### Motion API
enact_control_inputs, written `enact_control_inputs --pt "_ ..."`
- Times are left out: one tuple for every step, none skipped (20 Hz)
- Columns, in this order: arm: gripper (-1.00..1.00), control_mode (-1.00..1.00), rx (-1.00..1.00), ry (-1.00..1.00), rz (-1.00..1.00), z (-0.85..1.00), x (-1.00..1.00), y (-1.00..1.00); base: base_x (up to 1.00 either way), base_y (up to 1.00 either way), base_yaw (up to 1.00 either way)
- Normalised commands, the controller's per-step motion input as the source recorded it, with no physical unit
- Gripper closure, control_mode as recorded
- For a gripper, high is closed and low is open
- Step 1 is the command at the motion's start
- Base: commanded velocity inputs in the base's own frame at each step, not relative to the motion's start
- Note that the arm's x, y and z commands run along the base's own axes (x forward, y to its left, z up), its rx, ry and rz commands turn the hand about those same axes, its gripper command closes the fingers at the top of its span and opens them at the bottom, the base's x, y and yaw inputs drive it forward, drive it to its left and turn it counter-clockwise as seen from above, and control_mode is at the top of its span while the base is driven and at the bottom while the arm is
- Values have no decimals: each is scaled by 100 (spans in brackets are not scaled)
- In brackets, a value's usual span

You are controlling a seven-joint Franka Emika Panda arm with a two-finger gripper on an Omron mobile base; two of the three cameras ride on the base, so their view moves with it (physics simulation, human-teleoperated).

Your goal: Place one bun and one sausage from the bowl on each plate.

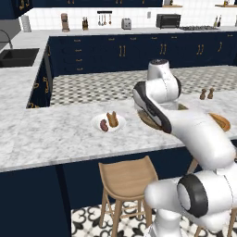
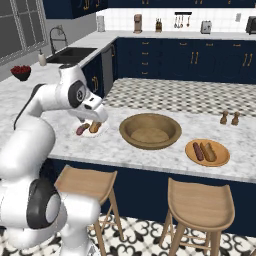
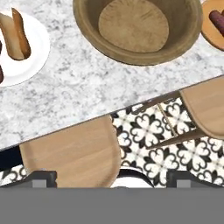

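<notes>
Marble island counter (image 2: 115, 145) with empty bowl (image 2: 150, 131) between two filled plates (image 2: 207, 152), end effector (image 3: 111, 177) wide, nothing held.

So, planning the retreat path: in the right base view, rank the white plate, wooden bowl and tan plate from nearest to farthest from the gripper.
1. White plate, on the left.
2. Wooden bowl, counter middle.
3. Tan plate, far right.

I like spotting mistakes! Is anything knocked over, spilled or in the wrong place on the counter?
Nothing stands out. The white plate holds one bun and one sausage, the wooden plate holds its own pair, and the wooden bowl sits upright and empty between them. Nothing has spilled on the counter.
</notes>
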Motion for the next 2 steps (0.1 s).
enact_control_inputs --pt "-100 -100 7 0 6 0 -81 -64 0 0 0" --pt "-100 -100 11 0 10 0 -70 -58 0 0 0"
